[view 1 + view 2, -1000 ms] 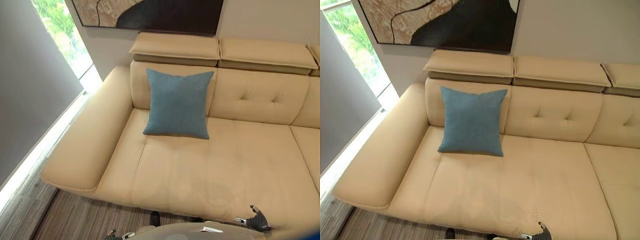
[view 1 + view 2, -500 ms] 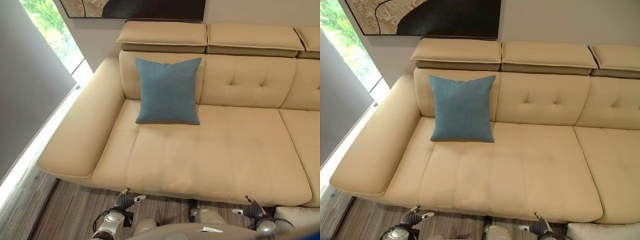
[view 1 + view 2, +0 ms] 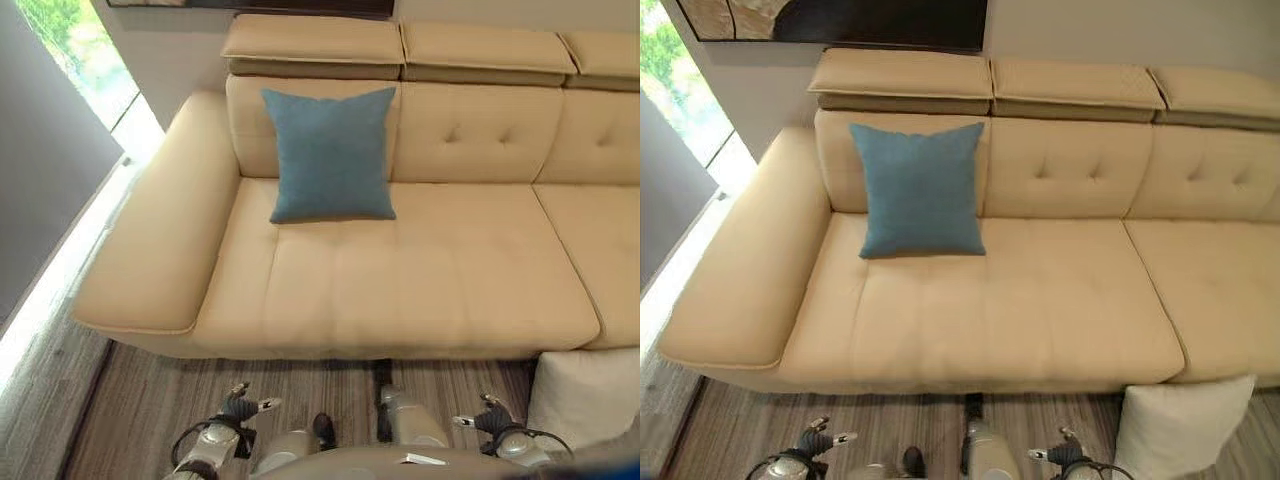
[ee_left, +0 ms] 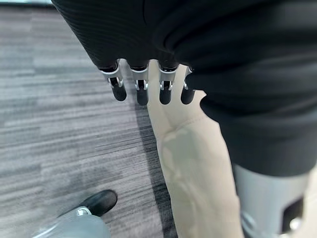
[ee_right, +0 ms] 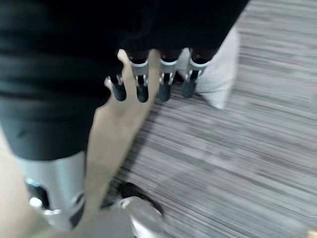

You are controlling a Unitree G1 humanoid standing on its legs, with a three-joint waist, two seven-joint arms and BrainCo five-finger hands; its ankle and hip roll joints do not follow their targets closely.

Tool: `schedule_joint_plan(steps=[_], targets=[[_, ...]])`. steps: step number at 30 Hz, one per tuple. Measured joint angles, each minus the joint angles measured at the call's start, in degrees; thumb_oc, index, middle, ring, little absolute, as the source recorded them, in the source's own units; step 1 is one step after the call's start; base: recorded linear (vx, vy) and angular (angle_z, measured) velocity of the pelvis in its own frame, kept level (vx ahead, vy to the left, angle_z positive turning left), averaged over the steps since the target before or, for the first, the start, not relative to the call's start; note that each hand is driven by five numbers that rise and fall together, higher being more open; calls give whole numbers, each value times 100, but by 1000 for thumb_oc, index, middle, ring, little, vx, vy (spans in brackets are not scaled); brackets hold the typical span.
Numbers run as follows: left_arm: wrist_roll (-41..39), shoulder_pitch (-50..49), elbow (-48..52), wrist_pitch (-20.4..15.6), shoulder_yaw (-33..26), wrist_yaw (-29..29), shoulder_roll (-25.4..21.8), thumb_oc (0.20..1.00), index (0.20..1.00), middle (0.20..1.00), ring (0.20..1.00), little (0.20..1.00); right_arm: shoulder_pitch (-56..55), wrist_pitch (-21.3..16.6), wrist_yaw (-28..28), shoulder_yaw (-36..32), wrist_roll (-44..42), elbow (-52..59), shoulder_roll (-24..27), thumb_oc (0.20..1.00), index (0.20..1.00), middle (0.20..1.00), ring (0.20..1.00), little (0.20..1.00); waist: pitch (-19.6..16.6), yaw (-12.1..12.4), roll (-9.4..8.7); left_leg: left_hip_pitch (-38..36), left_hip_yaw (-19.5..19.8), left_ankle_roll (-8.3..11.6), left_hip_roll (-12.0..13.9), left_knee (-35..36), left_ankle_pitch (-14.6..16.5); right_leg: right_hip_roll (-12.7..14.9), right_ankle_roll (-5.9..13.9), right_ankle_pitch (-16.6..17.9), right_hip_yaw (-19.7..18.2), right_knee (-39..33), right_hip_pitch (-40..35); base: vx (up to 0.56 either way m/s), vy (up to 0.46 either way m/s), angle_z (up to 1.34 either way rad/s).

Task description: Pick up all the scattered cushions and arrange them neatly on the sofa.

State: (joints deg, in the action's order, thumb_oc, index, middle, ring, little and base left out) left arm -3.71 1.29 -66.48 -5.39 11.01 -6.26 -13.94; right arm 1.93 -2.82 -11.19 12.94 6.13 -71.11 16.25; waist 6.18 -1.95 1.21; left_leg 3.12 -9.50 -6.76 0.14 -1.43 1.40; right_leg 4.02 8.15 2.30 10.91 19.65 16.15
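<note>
Standing against the wall under a dark-framed picture, cut off at the top edge, is a cream leather sofa with a broad armrest at the window end and three headrest pads along the top. Item one: a blue cushion, upright on the seat at the armrest end, leaning on the tufted backrest. Item two: a white cushion on the striped grey floor, touching the sofa's front edge at the far side from the window; its lower part is cut off by the frame. Left hand: low over the floor in front of the sofa, fingers hanging straight and relaxed, spread slightly apart, holding nothing. Right hand: likewise low over the floor, near the white cushion but not touching it, fingers straight and empty. Against half a second ago: the whole view has tipped downward, so the sofa sits higher in the picture, less of the wall picture shows, and much more of the white cushion has come into sight; the blue cushion keeps its place on the seat. The right wrist view shows the white cushion past the fingertips, blurred.
</note>
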Motion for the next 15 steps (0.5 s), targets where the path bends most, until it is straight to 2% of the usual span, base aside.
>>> schedule_joint_plan(steps=[1,2,4,5,6,7,9,12,15], targets=[[6,5,-9,8,4,-6,-123,1000,1000,1000,1000,1000,11,-8,4,-10,-1,50,0,1000,1000,1000,1000,1000,13,-11,-87,-29,42,4,4,146,-177,102,125,-430,32,-224,-536,-179,-79,5],[9,9,-13,15,2,-7,-180,1000,1000,1000,1000,1000,33,-8,1,-10,-2,54,17,1000,1000,1000,1000,1000,29,6,-165,-14,19,29,-15,172,-238,208,165,-670,22,-416,-888,-144,-94,5],[7,-17,-9,15,16,-12,-211,1000,1000,1000,1000,1000,25,-12,-2,2,-21,200,1,1000,1000,1000,1000,1000,-18,292,-275,18,-160,127,12,355,-400,231,239,-951,-52,-624,-1253,-72,-94,-38],[8,-33,34,14,7,-12,-240,1000,1000,1000,1000,1000,49,-18,-3,3,-24,267,-67,1000,1000,1000,1000,1000,-98,364,-413,50,-187,293,-34,504,-460,236,182,-965,-89,-1220,-1472,-50,-86,-44],[8,-83,20,34,-2,-10,-219,1000,1000,1000,1000,1000,89,-32,-2,3,-24,279,-108,1000,1000,1000,1000,1000,-108,354,-461,45,-161,454,-46,639,-573,170,-216,-864,-80,-1763,-1660,-49,-83,-13],[12,-161,30,45,14,-2,-156,1000,1000,1000,1000,1000,100,-45,-3,5,-24,274,-106,1000,1000,1000,1000,1000,-116,296,-400,54,-72,625,33,675,-678,53,-283,-714,-86,-1989,-1748,-28,-88,-2],[55,-294,29,73,15,-3,-92,1000,1000,1000,1000,1000,19,-45,-4,3,-26,279,-83,1000,1000,1000,1000,1000,-151,258,-350,56,1,799,165,674,-732,-98,-386,-689,-145,-2049,-1754,-25,-74,-9],[91,-323,31,78,23,-3,-12,1000,1000,1000,1000,1000,-162,-40,-6,-10,-36,273,-14,1000,1000,1000,1000,1000,-185,153,-312,162,142,863,283,592,-783,-266,-461,-614,-155,-2078,-1733,-68,-81,3],[97,-205,30,98,148,-1,-14,1000,1000,1000,1000,1000,-295,-24,-8,-11,-46,236,-7,1000,1000,1000,1000,1000,-171,61,-295,306,246,904,363,426,-809,-386,-634,-608,-152,-2074,-1682,-95,-39,2]])
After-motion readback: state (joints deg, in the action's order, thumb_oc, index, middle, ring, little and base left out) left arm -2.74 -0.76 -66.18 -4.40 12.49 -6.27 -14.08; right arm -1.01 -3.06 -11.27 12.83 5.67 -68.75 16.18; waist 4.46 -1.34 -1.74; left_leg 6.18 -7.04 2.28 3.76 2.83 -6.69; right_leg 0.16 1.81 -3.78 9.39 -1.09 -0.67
